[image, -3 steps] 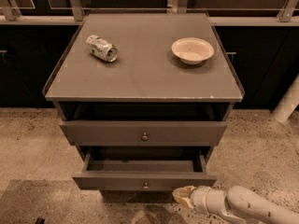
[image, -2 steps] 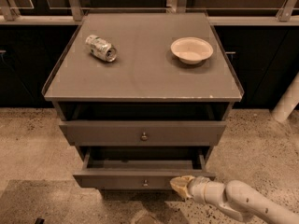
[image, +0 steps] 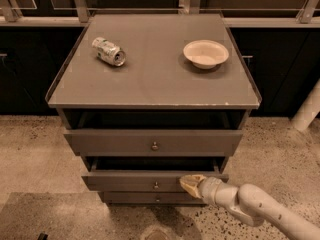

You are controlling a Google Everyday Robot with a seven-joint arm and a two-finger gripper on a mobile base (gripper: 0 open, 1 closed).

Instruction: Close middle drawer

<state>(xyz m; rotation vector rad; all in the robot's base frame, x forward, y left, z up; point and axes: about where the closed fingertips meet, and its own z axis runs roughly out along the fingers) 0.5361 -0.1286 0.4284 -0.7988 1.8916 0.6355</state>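
The middle drawer (image: 130, 181) is a shallow grey-brown front with a small round knob (image: 156, 185). It stands a little pulled out of the cabinet, with a dark gap above it. My gripper (image: 190, 183), tan-tipped on a white arm coming in from the lower right, is pressed against the right part of the drawer's front, right of the knob. The taller, widest drawer (image: 155, 143) sits above it and also stands slightly out. The narrowest drawer front (image: 150, 198) shows just below.
On the cabinet top (image: 150, 84) a crushed can (image: 109, 51) lies at the left and a shallow white bowl (image: 205, 53) stands at the right. Speckled floor (image: 40, 149) surrounds the cabinet. A white post (image: 307, 109) stands at the right.
My gripper has moved left and up onto the middle drawer's front. The drawer has slid back into the cabinet and sticks out less than before.
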